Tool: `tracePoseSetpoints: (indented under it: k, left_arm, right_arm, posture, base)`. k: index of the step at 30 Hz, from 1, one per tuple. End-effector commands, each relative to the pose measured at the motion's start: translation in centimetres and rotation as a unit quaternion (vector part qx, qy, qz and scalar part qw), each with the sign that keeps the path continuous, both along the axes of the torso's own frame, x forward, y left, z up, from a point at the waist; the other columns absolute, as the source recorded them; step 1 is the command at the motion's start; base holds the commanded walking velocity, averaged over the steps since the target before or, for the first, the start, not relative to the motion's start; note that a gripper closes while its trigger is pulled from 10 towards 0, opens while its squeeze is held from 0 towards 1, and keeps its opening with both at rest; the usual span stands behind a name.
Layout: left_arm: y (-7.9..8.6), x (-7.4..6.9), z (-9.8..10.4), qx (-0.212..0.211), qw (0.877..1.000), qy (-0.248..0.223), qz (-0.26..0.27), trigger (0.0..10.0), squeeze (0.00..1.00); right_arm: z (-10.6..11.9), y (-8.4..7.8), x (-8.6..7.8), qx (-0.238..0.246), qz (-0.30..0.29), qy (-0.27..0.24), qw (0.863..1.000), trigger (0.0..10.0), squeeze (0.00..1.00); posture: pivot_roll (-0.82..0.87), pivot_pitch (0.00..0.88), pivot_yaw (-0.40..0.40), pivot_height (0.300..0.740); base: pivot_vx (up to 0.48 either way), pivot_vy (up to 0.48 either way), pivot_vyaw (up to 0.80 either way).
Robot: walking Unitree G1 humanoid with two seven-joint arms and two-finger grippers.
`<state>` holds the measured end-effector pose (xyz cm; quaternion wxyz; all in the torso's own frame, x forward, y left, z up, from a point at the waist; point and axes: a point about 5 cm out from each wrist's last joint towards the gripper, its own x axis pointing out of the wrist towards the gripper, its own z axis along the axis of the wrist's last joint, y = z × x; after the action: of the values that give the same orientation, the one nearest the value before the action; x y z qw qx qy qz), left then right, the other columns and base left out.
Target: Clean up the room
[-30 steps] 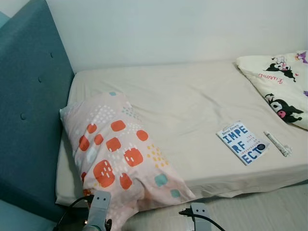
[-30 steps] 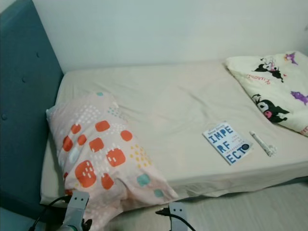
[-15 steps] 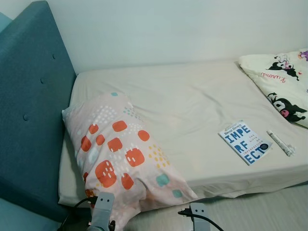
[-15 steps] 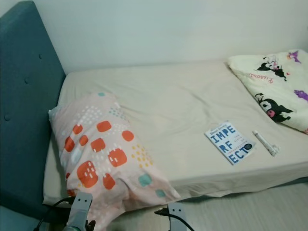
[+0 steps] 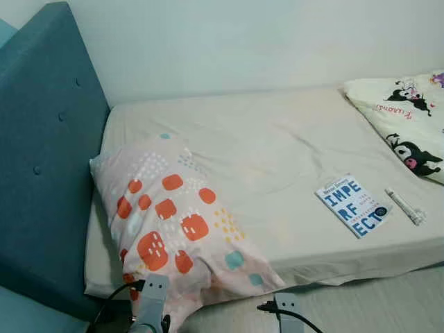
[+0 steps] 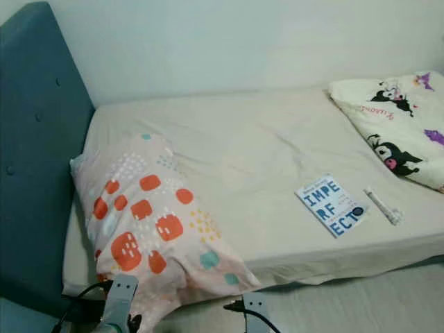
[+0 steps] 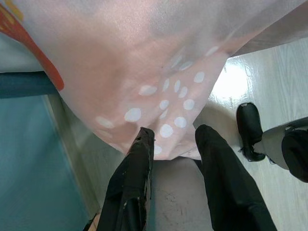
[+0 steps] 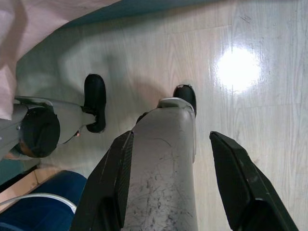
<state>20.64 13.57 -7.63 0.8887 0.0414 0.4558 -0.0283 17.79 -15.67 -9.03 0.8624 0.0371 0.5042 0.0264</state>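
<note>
- Bed (image 5: 277, 159), beige fitted sheet, spans centre of eye views; pale wall behind, along top of frame.
- Teal headboard (image 5: 41, 159), button-tufted, runs down left side of frame, against bed's head end.
- Wood-look floor (image 8: 250, 120), pale w/ a bright light glare, lower strip of eye views below mattress edge.
- Pillow (image 5: 173, 222), pink w/ orange, teal & white blotches, lower left of frame; lies diagonally, upper end beside headboard, lower corner drooping over front mattress edge.
- Cartoon-print blanket (image 5: 406, 125), cream w/ black characters, bunched at upper right, on far end of bed.
- Book (image 5: 352, 205), white cover w/ big blue letters, lies flat at right of frame near front edge of mattress, well apart from pillow.
- Small white tube-like item (image 5: 403, 206), just right of book, not touching; what it is — can't tell.
- Left gripper (image 7: 173, 137): wrist view looks down at pillow's hanging corner; fingers (image 7: 134, 183) parted w/ a clear gap, tips right at the fabric, nothing pinched. Contact vs. just short: can't tell. In eye view its arm sits at bottom edge, left of centre, over pillow corner.
- Right gripper (image 8: 173, 139): high over floor, fingers (image 8: 245, 187) spread wide, holding nothing; robot's own grey leg & black foot show btw them.
</note>
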Motion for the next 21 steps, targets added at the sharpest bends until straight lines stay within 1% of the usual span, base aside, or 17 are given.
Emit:
tracePoseSetpoints:
  k: [1,6,14,21]
  left_arm:
    - [0.2,-0.7,-0.4,0.004,1.0,0.013,-0.001,10.0,0.0]
    - [0.3,-0.8,-0.5,0.005,1.0,0.014,-0.01,10.0,0.0]
    - [0.3,-1.0,-0.6,0.009,1.0,0.014,-0.015,10.0,0.0]
    - [0.9,-1.8,-0.9,0.008,1.0,0.021,-0.005,10.0,0.0]
  right_arm:
    - [-0.4,0.2,-0.8,0.0,0.003,0.012,1.0,10.0,0.0]
    - [-0.5,0.2,-1.1,0.001,-0.007,0.014,1.0,10.0,0.0]
    - [-0.6,0.1,-1.3,0.001,-0.01,0.016,1.0,10.0,0.0]
    - [-0.6,0.0,-1.4,-0.001,-0.004,0.018,1.0,10.0,0.0]
  posture:
    - [0.04,0.0,0.108,0.74]
    - [0.03,0.0,0.12,0.74]
    - [0.03,0.0,0.118,0.74]
    - [0.04,0.005,0.103,0.74]
  base:
    - [0.0,0.0,0.0]
    - [0.0,0.0,0.0]
    - [0.0,0.0,0.0]
    - [0.0,0.0,0.0]
